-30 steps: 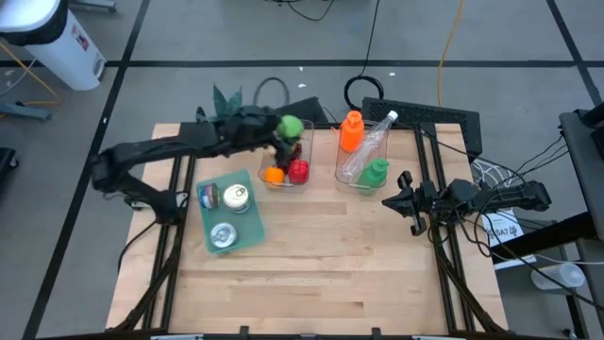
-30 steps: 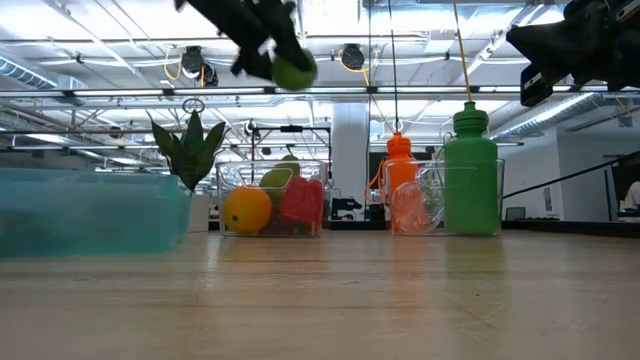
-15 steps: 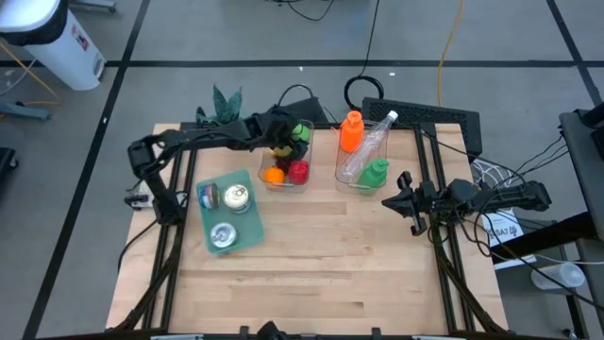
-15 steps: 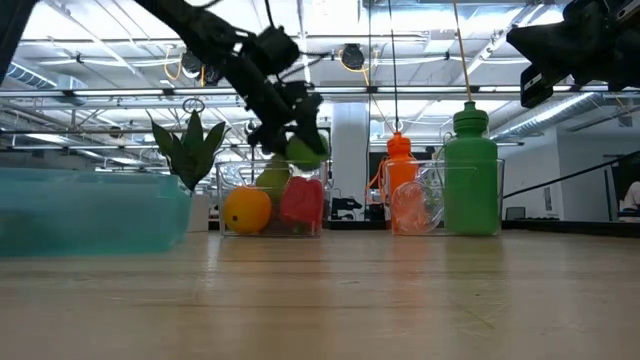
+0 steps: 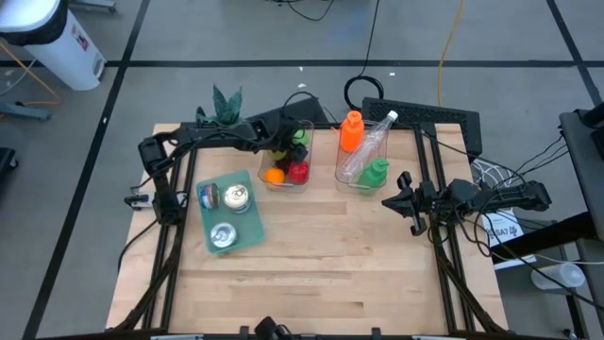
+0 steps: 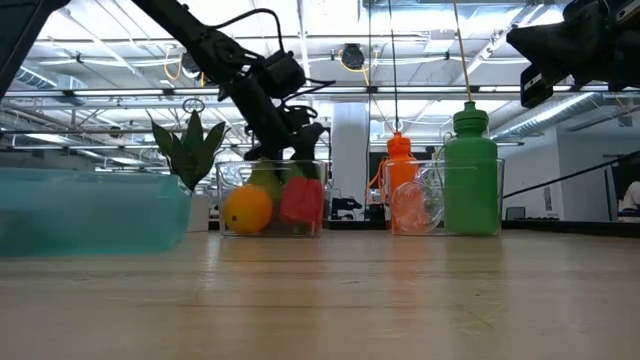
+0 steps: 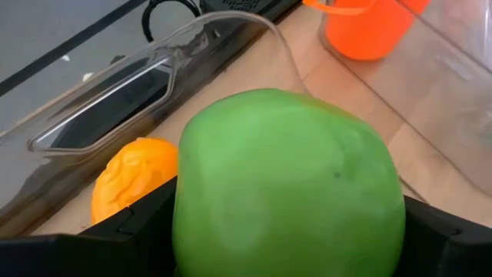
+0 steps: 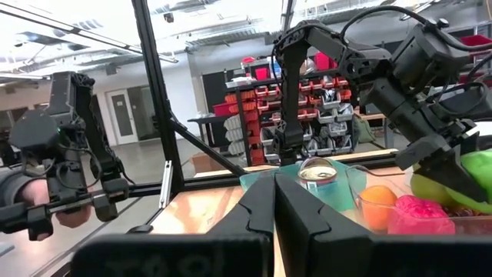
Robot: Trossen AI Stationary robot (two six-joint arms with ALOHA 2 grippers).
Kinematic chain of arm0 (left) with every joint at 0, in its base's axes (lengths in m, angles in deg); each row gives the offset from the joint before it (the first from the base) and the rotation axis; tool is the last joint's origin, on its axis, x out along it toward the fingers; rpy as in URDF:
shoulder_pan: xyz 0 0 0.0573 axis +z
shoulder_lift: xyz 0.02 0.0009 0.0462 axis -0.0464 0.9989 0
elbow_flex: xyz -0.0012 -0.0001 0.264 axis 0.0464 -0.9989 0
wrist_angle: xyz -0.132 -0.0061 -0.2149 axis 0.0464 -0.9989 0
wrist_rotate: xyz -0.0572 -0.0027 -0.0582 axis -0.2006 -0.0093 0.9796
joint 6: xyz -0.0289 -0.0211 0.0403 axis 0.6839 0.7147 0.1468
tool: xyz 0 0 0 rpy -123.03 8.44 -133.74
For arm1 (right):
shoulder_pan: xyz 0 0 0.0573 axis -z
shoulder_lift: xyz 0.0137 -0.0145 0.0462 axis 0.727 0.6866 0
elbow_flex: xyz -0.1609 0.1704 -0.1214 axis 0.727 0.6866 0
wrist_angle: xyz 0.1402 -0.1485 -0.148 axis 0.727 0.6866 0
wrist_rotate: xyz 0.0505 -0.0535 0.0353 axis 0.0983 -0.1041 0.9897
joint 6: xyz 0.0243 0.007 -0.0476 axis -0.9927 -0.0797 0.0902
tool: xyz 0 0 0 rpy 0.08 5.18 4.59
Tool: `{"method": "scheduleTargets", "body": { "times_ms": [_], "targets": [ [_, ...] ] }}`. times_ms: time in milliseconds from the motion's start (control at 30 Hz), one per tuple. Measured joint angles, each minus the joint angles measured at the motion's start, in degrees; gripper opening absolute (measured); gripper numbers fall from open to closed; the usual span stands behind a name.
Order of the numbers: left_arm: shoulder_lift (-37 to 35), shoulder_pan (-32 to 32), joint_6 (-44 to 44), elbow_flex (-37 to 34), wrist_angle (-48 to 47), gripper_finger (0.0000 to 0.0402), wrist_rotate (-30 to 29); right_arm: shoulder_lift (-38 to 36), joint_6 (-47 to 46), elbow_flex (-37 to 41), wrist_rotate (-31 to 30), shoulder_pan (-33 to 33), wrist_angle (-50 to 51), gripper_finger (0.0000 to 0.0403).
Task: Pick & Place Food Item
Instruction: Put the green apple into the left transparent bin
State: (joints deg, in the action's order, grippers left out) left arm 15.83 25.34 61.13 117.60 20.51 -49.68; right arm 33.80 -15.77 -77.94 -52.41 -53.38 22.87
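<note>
1. Clamped tight on the green fruit [image 7: 288, 188], that's the left gripper [image 5: 288, 144]: its dark fingers [image 7: 134, 231] press on both sides of the fruit in the left wrist view, and the fruit fills most of that shot.
2. That gripper is down at the clear bin [image 5: 286, 179] near the table's [image 5: 321, 255] far edge, with the green fruit at the bin's mouth. An orange fruit [image 5: 274, 175] and a red item [image 5: 299, 171] already sit inside (from table level the arm reaches in from above, just over the bin's rim).
3. Right gripper [image 5: 408, 203] hangs above the right edge of the table, well apart from the bin. Its two fingers [image 8: 254, 211] sit pressed together with nothing between them.
4. Second clear bin [image 5: 363, 175] just beside the first one holds an orange bottle [image 5: 351, 130], a clear bottle [image 5: 373, 142] lying tilted, and a green bottle [image 5: 376, 170].
5. Teal tray [image 5: 247, 231] on the left side of the table has three cans [image 5: 234, 197] in it. There's a printed label on one, but I can't read any of it.
6. Small green plant [image 5: 225, 99] stands at the far left corner.
7. Right wrist camera catches a person's hand [image 8: 46, 208] holding a control handle in the room behind.
8. No readable brand names or writing anywhere I can make out.
</note>
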Motion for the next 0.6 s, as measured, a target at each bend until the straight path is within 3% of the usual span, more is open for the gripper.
{"method": "scheduleTargets", "body": {
  "times_ms": [133, 400, 600],
  "targets": [
    [0.0, 0.2, -0.9, 0.0, -1.7, 0.0321, 0.0, 0.0, 0.0, 0.0, 0.0, 0.0, 0.0, 0.0000],
    [0.0, 0.0, -2.4, 0.0, -2.7, 0.0392, -0.2, 0.0, 0.0, 0.0, 0.0, 0.0, 0.0, 0.0000],
    [-1.1, -0.2, -2.8, 0.0, -1.6, 0.0379, 0.7, 0.0, 0.0, 0.0, 0.0, 0.0, 0.0, 0.0000]
  ]
}}
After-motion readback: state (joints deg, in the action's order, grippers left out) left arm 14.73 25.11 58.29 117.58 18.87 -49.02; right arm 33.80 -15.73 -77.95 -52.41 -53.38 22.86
